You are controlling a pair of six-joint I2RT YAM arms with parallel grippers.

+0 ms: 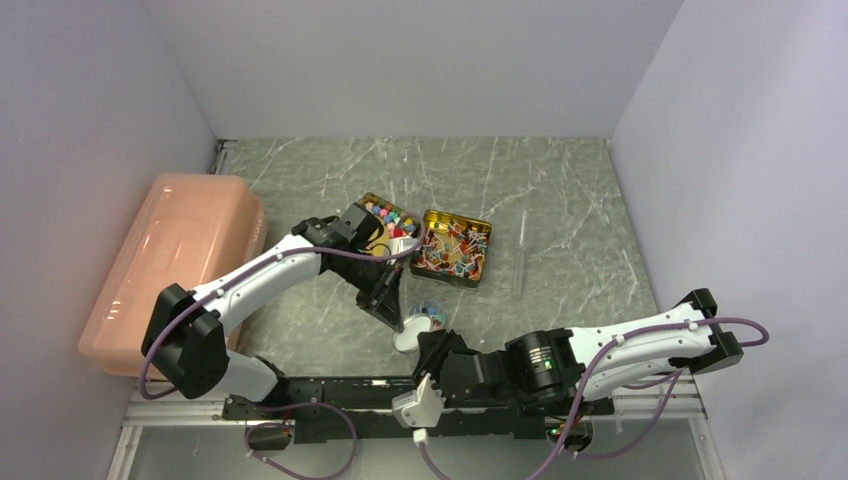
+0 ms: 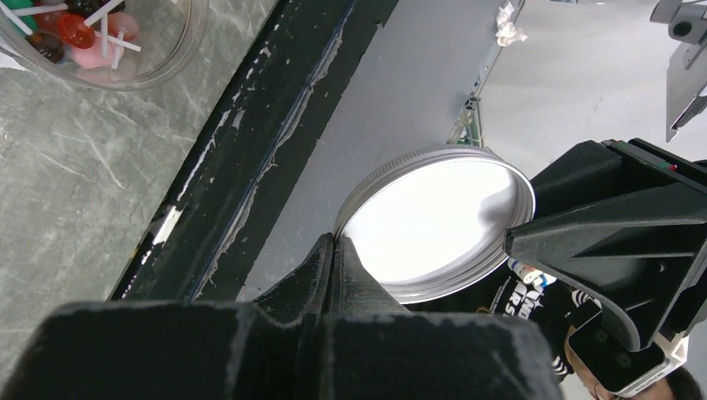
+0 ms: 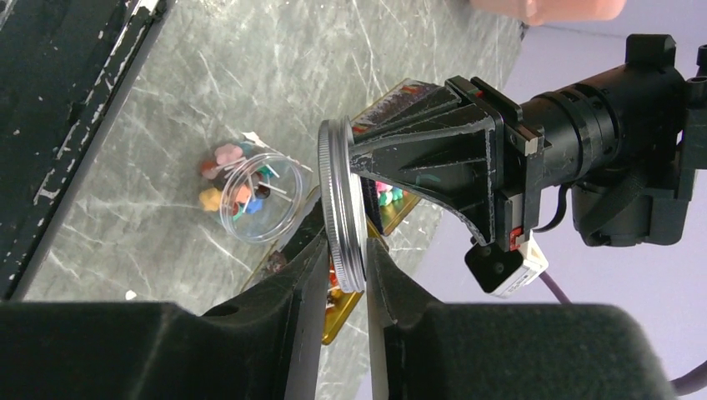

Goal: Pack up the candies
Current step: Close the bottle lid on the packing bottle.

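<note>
A round lid (image 2: pixel 438 221) with a silver threaded rim and a white inside hangs in the air above the table's near edge. My left gripper (image 2: pixel 336 242) is shut on its rim. My right gripper (image 3: pixel 348 250) has a finger on each side of the same lid (image 3: pixel 342 208), on the opposite edge, and is closing on it. Beside the lid (image 1: pixel 411 336) a small clear jar (image 1: pixel 430 312) stands on the table without a lid. The candies (image 3: pixel 225 179) in the jar (image 3: pixel 258 196) are pink, red, orange and blue pieces on white sticks. More candies (image 1: pixel 388 214) fill a gold tin.
Two open gold tins (image 1: pixel 372 200) (image 1: pixel 478 228) stand side by side at mid-table, behind the jar. A large pink plastic box (image 1: pixel 170 260) lies along the left wall. A thin clear tube (image 1: pixel 520 255) lies to the right of the tins. The black base rail (image 1: pixel 340 385) runs along the near edge.
</note>
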